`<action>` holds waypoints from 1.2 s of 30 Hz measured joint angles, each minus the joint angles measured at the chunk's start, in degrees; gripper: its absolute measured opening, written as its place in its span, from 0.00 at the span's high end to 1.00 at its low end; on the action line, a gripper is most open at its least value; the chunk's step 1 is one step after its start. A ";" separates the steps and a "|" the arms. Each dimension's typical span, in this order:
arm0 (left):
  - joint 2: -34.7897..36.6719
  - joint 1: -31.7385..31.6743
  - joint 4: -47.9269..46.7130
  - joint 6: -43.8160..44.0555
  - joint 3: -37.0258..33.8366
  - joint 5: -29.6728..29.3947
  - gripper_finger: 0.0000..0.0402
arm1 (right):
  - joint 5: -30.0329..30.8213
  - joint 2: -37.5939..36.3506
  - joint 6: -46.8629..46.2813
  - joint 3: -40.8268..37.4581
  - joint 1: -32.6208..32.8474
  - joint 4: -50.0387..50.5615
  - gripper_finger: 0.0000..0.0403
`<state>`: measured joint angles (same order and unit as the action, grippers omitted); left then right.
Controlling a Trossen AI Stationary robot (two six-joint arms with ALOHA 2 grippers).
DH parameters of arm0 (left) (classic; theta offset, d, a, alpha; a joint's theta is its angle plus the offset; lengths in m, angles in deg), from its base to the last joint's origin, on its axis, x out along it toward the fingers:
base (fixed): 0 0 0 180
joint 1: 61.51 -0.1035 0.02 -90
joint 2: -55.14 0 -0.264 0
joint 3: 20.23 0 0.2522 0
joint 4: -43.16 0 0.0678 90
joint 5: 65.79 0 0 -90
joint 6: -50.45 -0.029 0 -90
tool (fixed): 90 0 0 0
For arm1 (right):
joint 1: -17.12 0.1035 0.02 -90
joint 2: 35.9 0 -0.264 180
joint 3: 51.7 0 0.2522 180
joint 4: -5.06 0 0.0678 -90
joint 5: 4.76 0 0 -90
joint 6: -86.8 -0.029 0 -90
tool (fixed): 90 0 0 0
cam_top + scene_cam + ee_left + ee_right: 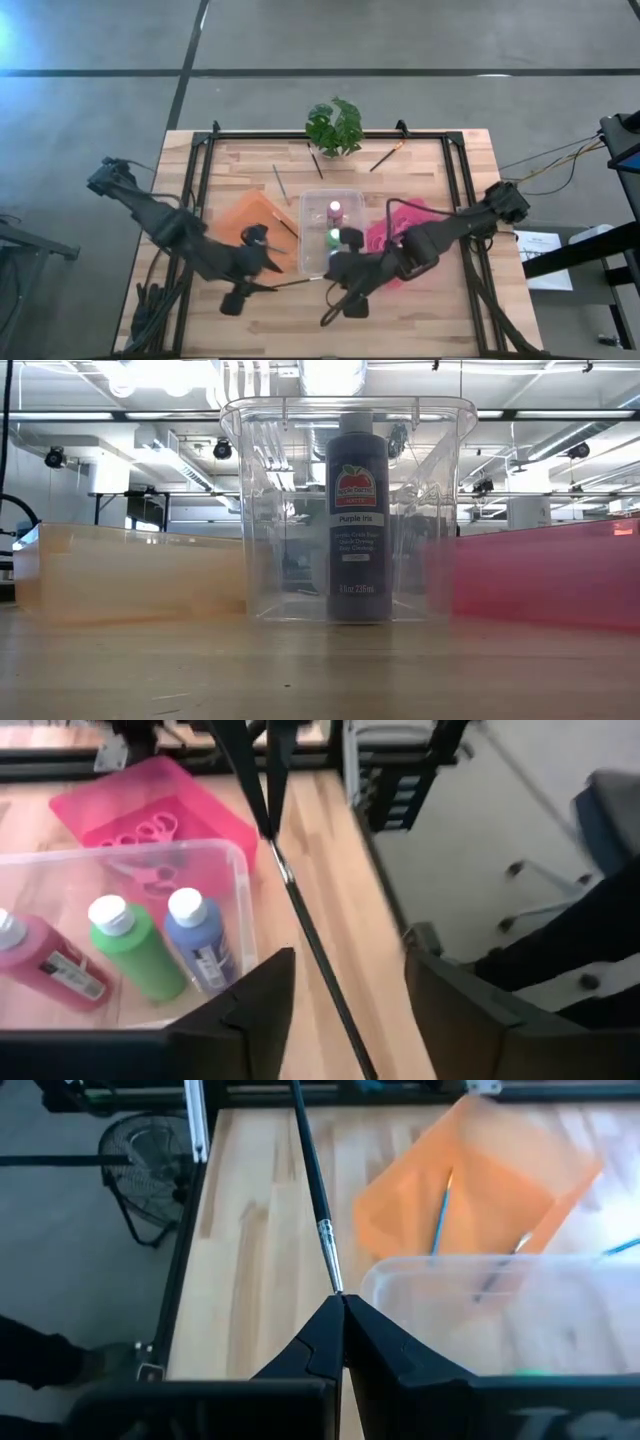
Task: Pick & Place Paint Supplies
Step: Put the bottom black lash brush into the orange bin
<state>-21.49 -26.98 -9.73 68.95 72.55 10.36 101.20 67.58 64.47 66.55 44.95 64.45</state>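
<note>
On the pale wooden table (430, 170), a thin black paintbrush (318, 1200) lies between the grippers along nine-to-three; the right gripper (342, 1302) pinches one end; the left gripper (345, 982), at nine o'clock, stands open around it.

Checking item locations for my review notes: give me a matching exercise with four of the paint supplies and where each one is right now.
Things:
1. pink scissors
2. green bottle
3. thin blue brush
4. long black brush

Places:
A. in the clear bin
B. pinched in the shut right end effector
C. in the pink tray
D. in the orange tray

Pairs: 1-C, 2-A, 3-D, 4-B.
</note>
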 joint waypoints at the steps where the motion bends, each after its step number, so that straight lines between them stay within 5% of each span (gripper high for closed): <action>1: -1.08 -0.35 -0.07 -0.13 0.26 -0.11 0.49 | 0.01 0.00 0.30 0.75 -0.25 0.60 0.98; 7: -5.21 -2.75 2.89 0.69 0.51 -0.27 0.49 | -0.20 0.20 2.47 3.98 -1.00 4.50 0.98; 18: -7.62 -6.41 6.69 2.95 0.51 2.85 0.64 | -1.03 0.22 5.11 4.15 -1.00 5.86 0.98; 36: -8.01 -6.79 6.15 5.57 0.07 4.02 0.65 | -0.85 0.22 8.15 4.08 -2.43 2.43 0.98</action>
<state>-29.50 -33.77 -3.57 74.52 72.62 14.38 100.35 67.80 72.62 70.64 42.52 66.88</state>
